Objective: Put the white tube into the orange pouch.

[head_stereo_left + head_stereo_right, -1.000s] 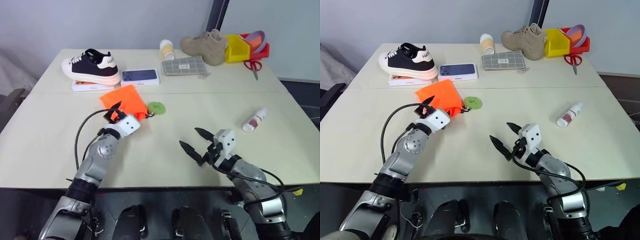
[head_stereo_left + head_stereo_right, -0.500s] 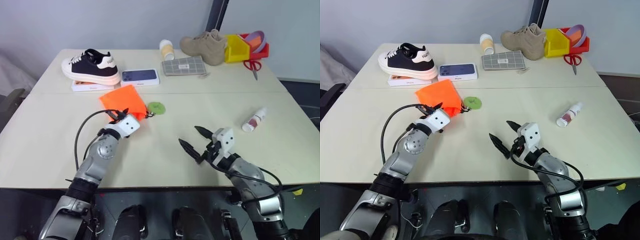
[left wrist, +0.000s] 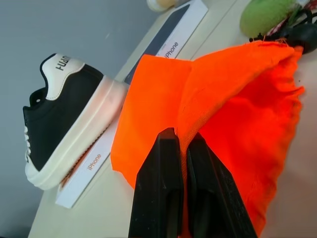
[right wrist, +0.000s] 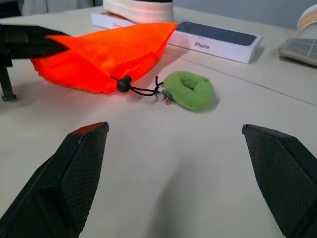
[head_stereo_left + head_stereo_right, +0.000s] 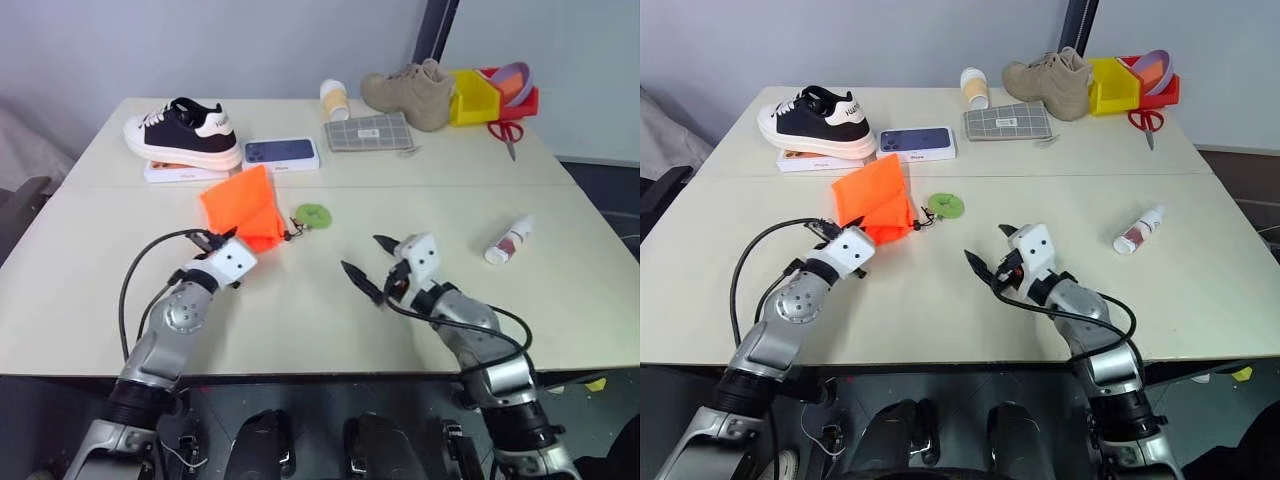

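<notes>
Looking down from the head, left gripper (image 5: 210,240) pinches the orange pouch (image 5: 243,208), white tube (image 5: 509,240) lies untouched well right of it, and the right wrist view shows right gripper (image 4: 181,148) spread wide, empty, facing the pouch.

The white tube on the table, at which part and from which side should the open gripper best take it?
Probably across the middle of the body. The white tube lies flat and slanted, apart from other things, so the open right gripper could descend from above, fingers crosswise to its length.
</notes>
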Robot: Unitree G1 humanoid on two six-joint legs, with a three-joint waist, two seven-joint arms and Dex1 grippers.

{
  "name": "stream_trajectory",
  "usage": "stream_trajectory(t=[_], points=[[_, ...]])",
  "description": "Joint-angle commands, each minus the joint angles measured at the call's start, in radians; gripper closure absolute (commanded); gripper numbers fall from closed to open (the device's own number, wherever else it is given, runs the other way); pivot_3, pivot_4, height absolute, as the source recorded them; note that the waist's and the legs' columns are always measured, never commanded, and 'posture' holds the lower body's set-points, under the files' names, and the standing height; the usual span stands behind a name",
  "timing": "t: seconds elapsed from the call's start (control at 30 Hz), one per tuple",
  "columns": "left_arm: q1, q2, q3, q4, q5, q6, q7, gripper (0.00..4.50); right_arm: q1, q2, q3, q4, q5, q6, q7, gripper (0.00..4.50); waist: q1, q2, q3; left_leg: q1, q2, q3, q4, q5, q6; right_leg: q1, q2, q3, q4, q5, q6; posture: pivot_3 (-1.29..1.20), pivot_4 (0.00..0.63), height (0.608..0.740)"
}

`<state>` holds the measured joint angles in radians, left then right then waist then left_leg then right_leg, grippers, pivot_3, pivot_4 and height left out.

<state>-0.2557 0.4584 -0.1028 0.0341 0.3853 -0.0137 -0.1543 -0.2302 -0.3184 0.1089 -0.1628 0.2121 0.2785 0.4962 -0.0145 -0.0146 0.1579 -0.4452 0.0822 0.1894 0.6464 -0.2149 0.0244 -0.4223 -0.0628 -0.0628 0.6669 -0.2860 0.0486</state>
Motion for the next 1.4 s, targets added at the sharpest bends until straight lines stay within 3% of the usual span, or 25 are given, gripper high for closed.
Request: stream_trajectory(t=[0.03,0.37,0.5,0.93,1.27,1.4], points=[[0.002,-0.006,0.011,-0.058,-0.014,-0.005,-0.011,4.38,-0.025,0.012,-0.03,0.02,-0.028,-0.035,-0.043,0.0,0.0,0.0,0.0,0.0,0.0,0.0,0.0,0.0,0.0,0.0,0.0,0.0,0.0,0.0,0.0,0.0,0.15,0.74],[-0.052,-0.068,0.006,-0.052,-0.11,0.034,-0.102,4.38,-0.023,-0.007,-0.286,0.117,-0.176,-0.137,-0.398,0.0,-0.001,0.0,0.0,0.0,0.0,0.001,0.0,0.004,-0.006,-0.001,0.001,0.0,0.001,0.0,0.001,0.0,0.15,0.74],[-0.091,-0.087,-0.009,-0.019,-0.129,0.029,-0.13,4.38,-0.035,-0.008,-0.383,0.174,-0.208,-0.057,-0.543,0.0,-0.002,0.0,0.0,0.0,0.0,0.002,0.0,0.005,-0.007,0.0,0.001,0.0,0.001,0.0,0.001,0.0,0.15,0.74],[-0.107,-0.106,-0.017,0.001,-0.127,0.02,-0.142,4.38,-0.12,0.098,-0.495,0.193,-0.063,0.16,-0.628,0.0,-0.005,0.0,0.0,0.001,0.0,0.002,-0.001,0.006,-0.009,-0.001,0.002,0.001,0.004,0.0,0.002,0.0,0.15,0.74],[-0.103,-0.101,-0.017,-0.004,-0.126,0.018,-0.144,4.38,-0.165,0.103,-0.495,0.254,-0.057,0.194,-0.681,0.0,-0.006,0.0,0.0,0.001,0.0,0.002,-0.001,0.006,-0.009,-0.002,0.002,0.001,0.004,0.0,0.002,0.0,0.15,0.74],[-0.102,-0.101,-0.018,-0.006,-0.127,0.016,-0.146,4.5,-0.165,0.101,-0.496,0.256,-0.049,0.191,-0.688,1.33,-0.006,0.0,0.0,0.001,0.0,0.002,-0.001,0.006,-0.009,-0.002,0.002,0.001,0.004,0.0,0.002,0.0,0.15,0.74]])
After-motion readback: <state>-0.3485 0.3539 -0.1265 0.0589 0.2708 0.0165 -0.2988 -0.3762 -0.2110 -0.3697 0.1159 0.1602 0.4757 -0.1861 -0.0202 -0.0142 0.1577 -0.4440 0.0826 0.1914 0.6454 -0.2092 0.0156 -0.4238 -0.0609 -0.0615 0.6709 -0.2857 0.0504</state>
